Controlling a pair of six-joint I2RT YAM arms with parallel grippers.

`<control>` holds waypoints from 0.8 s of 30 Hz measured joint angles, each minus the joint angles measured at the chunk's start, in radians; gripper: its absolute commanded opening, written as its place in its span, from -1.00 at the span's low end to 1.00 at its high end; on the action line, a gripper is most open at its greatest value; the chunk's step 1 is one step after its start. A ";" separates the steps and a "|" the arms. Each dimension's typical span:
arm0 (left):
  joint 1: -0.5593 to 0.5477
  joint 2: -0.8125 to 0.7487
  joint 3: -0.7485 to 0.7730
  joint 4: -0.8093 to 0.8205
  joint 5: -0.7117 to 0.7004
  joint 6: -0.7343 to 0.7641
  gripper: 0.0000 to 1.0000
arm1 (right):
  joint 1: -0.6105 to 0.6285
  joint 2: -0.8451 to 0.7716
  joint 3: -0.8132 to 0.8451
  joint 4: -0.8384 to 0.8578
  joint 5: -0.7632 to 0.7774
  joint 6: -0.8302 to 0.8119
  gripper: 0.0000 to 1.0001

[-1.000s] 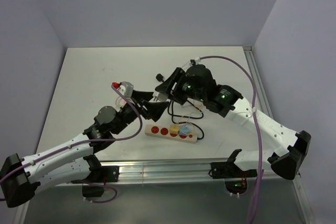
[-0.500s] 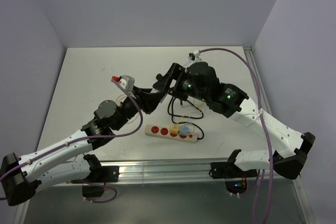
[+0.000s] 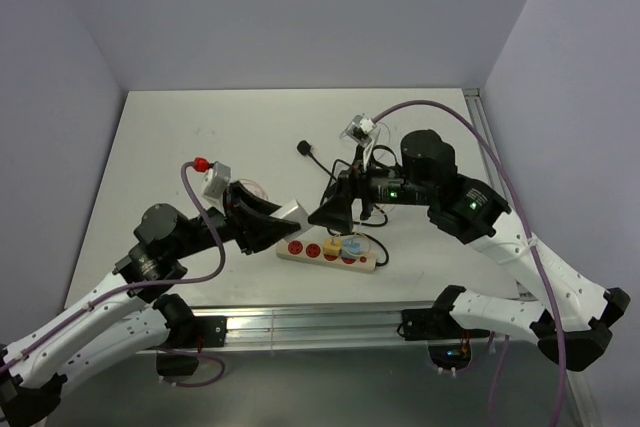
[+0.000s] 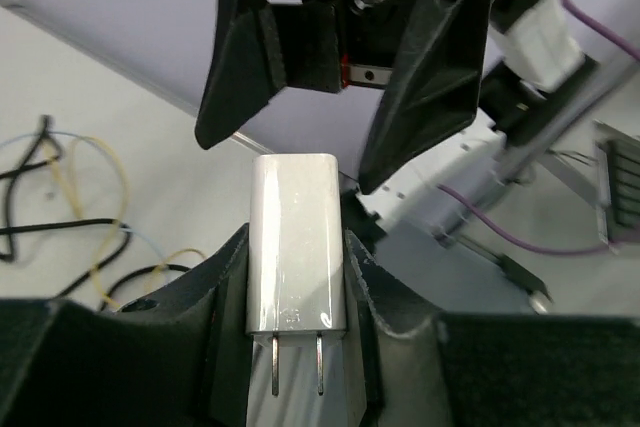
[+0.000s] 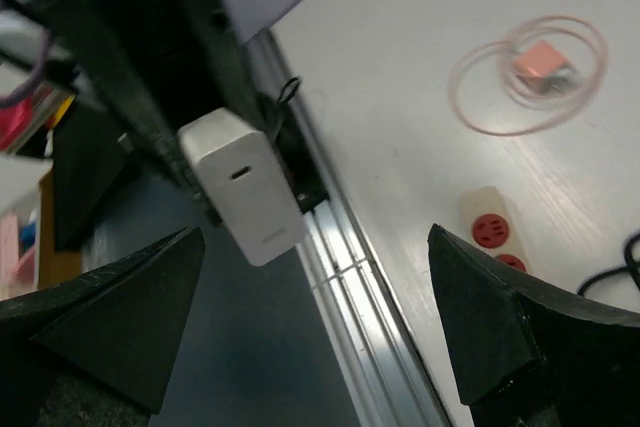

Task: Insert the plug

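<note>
You have the power strip (image 3: 328,252) lying on the tabletop (image 3: 180,137) near its front edge, between the two arms. The charger (image 3: 292,213) sits in the left end effector (image 3: 285,219), just behind the strip's left end in the top view. The right end effector (image 3: 325,214) faces it from the right. A loose cable (image 3: 305,150) lies further back.

Glossy white plastic plug (image 4: 297,242), metal prongs (image 4: 275,367), matt white table (image 3: 180,132)

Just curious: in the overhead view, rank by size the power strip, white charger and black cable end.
Largest: power strip.
Then the white charger, held up in the left claw, so nearer the camera and flattered.
Smallest: black cable end.
</note>
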 measured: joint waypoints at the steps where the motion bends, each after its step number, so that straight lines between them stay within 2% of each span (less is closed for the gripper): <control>1: 0.011 0.003 0.001 0.008 0.052 -0.023 -0.99 | 0.003 -0.013 -0.006 0.007 -0.060 -0.023 1.00; 4: 0.034 0.032 0.001 0.056 0.209 -0.112 -0.99 | 0.004 -0.042 -0.014 0.070 -0.224 -0.055 0.88; 5: 0.036 0.043 0.001 0.075 0.246 -0.138 -0.99 | 0.004 -0.049 -0.018 0.098 -0.269 -0.055 0.76; 7: 0.037 0.063 0.001 0.104 0.302 -0.188 -0.99 | 0.013 -0.057 -0.018 0.138 -0.329 -0.056 0.62; 8: 0.037 0.066 0.001 0.114 0.317 -0.202 -0.99 | 0.019 -0.058 -0.018 0.156 -0.352 -0.056 0.53; 13: 0.038 0.066 0.001 0.171 0.361 -0.250 -0.99 | 0.046 -0.014 -0.014 0.169 -0.393 -0.060 0.47; 15: 0.038 0.069 0.001 0.185 0.372 -0.264 -0.99 | 0.058 0.017 -0.014 0.168 -0.385 -0.061 0.37; 16: 0.038 0.072 0.001 0.193 0.376 -0.269 -0.99 | 0.064 0.031 -0.014 0.168 -0.377 -0.059 0.22; 17: 0.038 0.076 0.001 0.196 0.378 -0.271 -0.99 | 0.068 0.041 -0.014 0.169 -0.373 -0.054 -0.27; 19: 0.048 0.084 -0.002 0.186 0.385 -0.270 -0.99 | 0.088 0.048 -0.011 0.171 -0.372 -0.034 -0.90; 20: 0.050 0.085 -0.002 0.192 0.392 -0.270 -0.99 | 0.088 0.048 -0.011 0.162 -0.364 -0.014 -1.00; 22: 0.052 0.083 -0.002 0.193 0.391 -0.271 -0.96 | 0.094 0.055 -0.003 0.161 -0.356 0.010 -1.00; 24: 0.056 0.076 -0.002 0.175 0.385 -0.266 -0.58 | 0.100 0.064 0.005 0.159 -0.352 0.023 -1.00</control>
